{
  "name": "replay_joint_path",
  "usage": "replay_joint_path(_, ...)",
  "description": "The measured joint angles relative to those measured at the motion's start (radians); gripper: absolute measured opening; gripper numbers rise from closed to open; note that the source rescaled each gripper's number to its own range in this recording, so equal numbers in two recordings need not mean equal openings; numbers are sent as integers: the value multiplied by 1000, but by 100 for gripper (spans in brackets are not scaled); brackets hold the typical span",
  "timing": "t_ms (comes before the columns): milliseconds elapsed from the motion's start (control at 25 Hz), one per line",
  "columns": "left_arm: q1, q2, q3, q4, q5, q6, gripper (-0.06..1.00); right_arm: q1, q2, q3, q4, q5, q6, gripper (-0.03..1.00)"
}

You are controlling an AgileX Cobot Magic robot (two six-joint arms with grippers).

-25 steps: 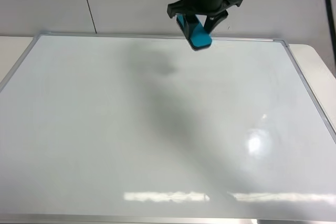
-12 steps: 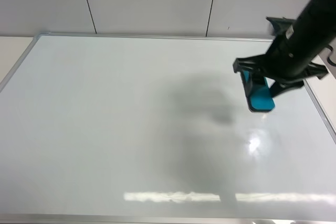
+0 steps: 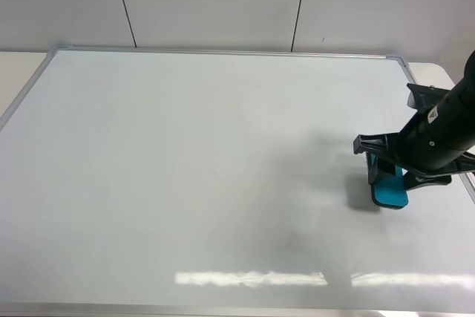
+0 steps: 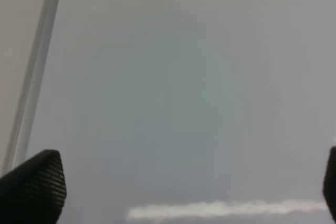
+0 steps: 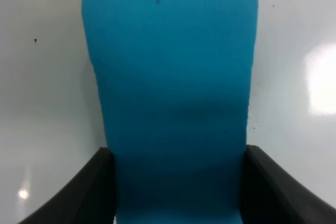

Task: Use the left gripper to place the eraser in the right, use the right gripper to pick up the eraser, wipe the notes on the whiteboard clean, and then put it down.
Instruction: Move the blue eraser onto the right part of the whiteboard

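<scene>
The whiteboard (image 3: 185, 168) fills the exterior high view, glossy white with a silver frame. No red notes show on it. My right gripper (image 3: 393, 180) is shut on the teal eraser (image 3: 389, 191) low over the board near its right edge. In the right wrist view the eraser (image 5: 170, 93) fills the frame, with a black finger (image 5: 84, 192) tight against each side. My left gripper (image 4: 173, 192) is open and empty over bare board; only its fingertips (image 4: 34, 184) show, set wide apart. The left arm is out of the exterior view.
The board's silver frame (image 3: 438, 120) runs close to the right of my right gripper. A beige table edge (image 3: 15, 72) shows at the left and a white panelled wall (image 3: 208, 5) behind. The left wrist view shows the frame strip (image 4: 37, 66) beside the left gripper.
My right gripper has carried the eraser from the board's top edge near the middle down and to the right, to low over the board near its right edge.
</scene>
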Motion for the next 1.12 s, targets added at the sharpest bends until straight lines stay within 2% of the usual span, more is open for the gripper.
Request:
replay_joint_path(400,0,0,0,0,0,0,100,18,129,5,-18,47,3,3)
replay_joint_path(880,0,0,0,0,0,0,100,31,160,5,-23,39,-24,3)
replay_joint_path(920,0,0,0,0,0,0,100,31,157,5,-23,36,-33,8)
replay_joint_path(960,0,0,0,0,0,0,100,31,152,5,-23,32,-44,20)
replay_joint_path(1040,0,0,0,0,0,0,100,31,129,5,-23,21,-63,58)
replay_joint_path(1080,0,0,0,0,0,0,100,31,107,5,-23,12,-71,73)
replay_joint_path(1120,0,0,0,0,0,0,100,31,80,5,-23,2,-75,83)
